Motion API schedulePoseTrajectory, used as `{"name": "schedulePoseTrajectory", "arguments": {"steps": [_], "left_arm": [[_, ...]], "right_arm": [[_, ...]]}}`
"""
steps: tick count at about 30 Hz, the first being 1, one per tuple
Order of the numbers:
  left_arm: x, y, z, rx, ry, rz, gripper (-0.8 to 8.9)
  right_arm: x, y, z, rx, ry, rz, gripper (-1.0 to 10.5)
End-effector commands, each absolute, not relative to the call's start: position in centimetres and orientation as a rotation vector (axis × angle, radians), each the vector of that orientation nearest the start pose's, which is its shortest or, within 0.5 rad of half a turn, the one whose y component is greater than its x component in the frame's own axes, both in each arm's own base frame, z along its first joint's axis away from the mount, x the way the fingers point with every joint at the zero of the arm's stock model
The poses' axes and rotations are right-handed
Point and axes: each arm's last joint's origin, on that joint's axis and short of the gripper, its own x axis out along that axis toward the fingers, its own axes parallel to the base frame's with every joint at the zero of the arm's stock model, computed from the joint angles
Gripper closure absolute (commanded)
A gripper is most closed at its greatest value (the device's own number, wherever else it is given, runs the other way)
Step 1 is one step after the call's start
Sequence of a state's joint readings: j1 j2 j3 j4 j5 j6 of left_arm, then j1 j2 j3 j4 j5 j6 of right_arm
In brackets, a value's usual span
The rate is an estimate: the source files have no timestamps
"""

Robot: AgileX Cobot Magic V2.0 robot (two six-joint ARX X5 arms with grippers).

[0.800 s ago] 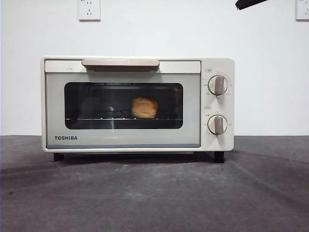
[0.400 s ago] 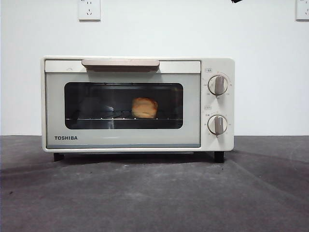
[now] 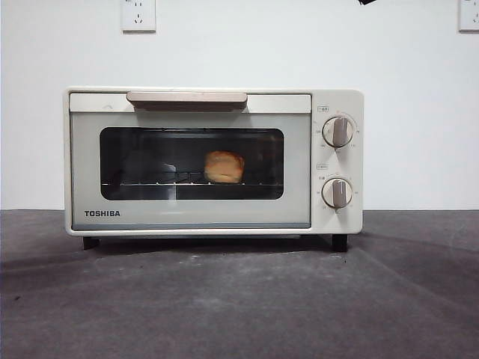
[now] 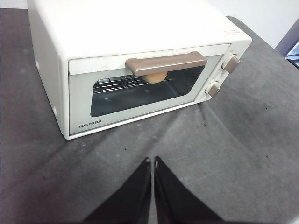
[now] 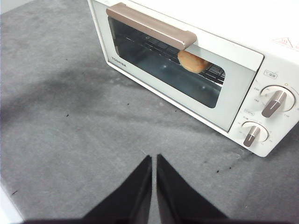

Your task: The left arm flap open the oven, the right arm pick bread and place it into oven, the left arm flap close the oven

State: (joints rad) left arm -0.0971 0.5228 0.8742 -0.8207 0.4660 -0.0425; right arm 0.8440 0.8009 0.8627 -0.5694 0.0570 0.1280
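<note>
A: Status?
B: Looks complete. Oven [image 3: 213, 161] door shut flush, handle [image 3: 186, 99] up. Bread [image 3: 224, 167] inside on the wire rack [image 3: 150, 182], visible through the glass, roughly mid-cavity.
A: Pincers?
B: Left pincer [image 4: 153, 162] closed, holding nothing, hanging above the bare worktop [image 4: 233, 140] in front of the oven, well apart from the door. Right pincer [image 5: 154, 158] likewise closed and empty, off the knob-side front corner.
A: Anything left?
B: Nothing visible. Open, load, close all appear done. Only parking the arms, at a guess.
</note>
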Motion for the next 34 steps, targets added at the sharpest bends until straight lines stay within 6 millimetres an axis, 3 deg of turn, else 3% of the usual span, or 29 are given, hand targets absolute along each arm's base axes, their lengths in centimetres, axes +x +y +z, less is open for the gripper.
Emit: {"name": "schedulePoseTrajectory", "arguments": {"steps": [1,8,15,21,27,34], "left_arm": [[8.2,-2.1,33.8,-0.115,0.459,-0.546,7.97],[7.8,-2.1,34.1,-0.039,0.393,-0.562,7.97],[7.9,-1.8,34.4,0.103,-0.027,-0.471,7.97],[8.1,-1.1,30.6,0.119,-0.203,-0.27,7.96],[8.3,-0.6,25.3,0.109,-0.167,-0.122,7.94],[8.9,-0.4,20.9,0.114,-0.086,-0.09,7.94]], "right_arm": [[10.9,12.2,32.3,-0.106,0.509,0.744,9.3],[10.9,12.2,32.3,-0.106,0.509,0.744,9.3],[10.9,12.2,32.3,-0.106,0.51,0.744,9.3],[10.9,12.2,32.3,-0.106,0.51,0.744,9.3],[10.9,12.2,32.3,-0.106,0.509,0.744,9.3],[10.9,12.2,32.3,-0.106,0.509,0.744,9.3]]}}
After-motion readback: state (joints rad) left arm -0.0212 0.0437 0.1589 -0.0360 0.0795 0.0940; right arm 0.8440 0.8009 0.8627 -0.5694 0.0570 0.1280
